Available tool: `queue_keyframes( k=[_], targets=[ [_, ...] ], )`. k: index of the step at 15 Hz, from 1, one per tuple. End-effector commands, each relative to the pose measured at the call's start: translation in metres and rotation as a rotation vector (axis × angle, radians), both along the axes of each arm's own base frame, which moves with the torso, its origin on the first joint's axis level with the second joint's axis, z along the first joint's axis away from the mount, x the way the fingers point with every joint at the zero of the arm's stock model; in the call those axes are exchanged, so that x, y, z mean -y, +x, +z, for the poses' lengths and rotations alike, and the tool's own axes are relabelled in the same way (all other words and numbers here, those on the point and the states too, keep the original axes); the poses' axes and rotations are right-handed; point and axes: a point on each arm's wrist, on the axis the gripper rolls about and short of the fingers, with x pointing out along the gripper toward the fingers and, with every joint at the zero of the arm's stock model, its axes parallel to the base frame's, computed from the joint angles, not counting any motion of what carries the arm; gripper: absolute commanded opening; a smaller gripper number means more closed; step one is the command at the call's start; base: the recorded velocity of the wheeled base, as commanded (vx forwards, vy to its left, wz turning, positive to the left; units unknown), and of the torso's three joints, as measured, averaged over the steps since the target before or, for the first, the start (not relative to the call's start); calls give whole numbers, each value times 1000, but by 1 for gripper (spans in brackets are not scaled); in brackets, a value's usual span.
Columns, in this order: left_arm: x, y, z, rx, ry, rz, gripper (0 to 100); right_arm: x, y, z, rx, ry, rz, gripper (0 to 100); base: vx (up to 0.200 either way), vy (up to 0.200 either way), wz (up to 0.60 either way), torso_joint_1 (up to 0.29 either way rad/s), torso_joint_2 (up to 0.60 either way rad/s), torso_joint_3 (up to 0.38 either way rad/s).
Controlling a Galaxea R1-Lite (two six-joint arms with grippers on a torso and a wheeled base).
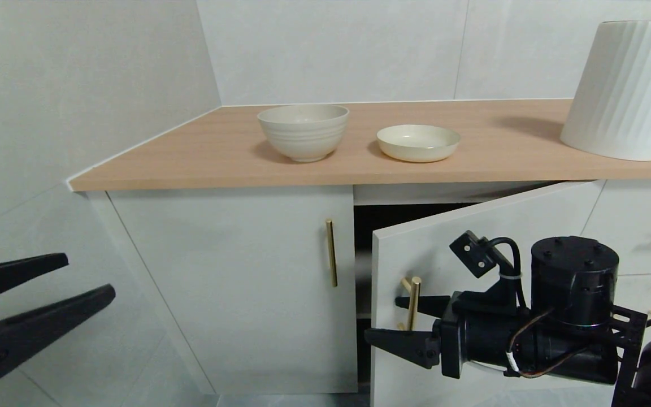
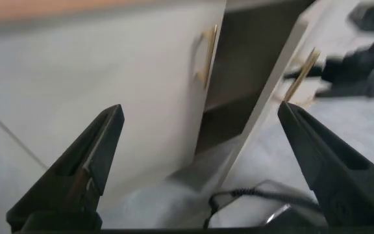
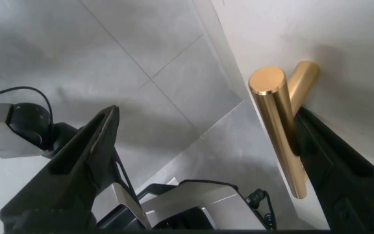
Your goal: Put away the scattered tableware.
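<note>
Step in hand: opening cabinet door (image 1: 472, 226) for storage. Your right claw (image 1: 382, 319) fingers apart, straddling door handle (image 1: 413, 302) (not clamped). Left claw (image 1: 89, 276) spread, empty. Bowl (image 1: 303, 131) and dish (image 1: 418, 142) on tabletop (image 1: 500, 141), above right claw. Next: close on handle, swing door wider.

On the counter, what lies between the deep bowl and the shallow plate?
Nothing. In the head view only bare countertop separates the deep bowl from the shallow plate, and the two stand apart.
</note>
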Motion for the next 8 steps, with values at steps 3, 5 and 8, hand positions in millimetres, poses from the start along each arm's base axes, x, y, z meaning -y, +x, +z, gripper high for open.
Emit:
queue_keyframes(
  k=[3,5,8],
  targets=[
    [44,66,-8,-282,-103,-269,100,-1,-1,0,2,1,5,100,0,0,0,0,0,0],
    [57,83,-25,-331,-91,-306,100,0,-1,0,1,0,5,100,0,0,0,0,0,0],
    [83,94,-65,-326,-79,-404,100,-1,-1,0,2,1,6,100,0,0,0,0,0,0]
  ],
)
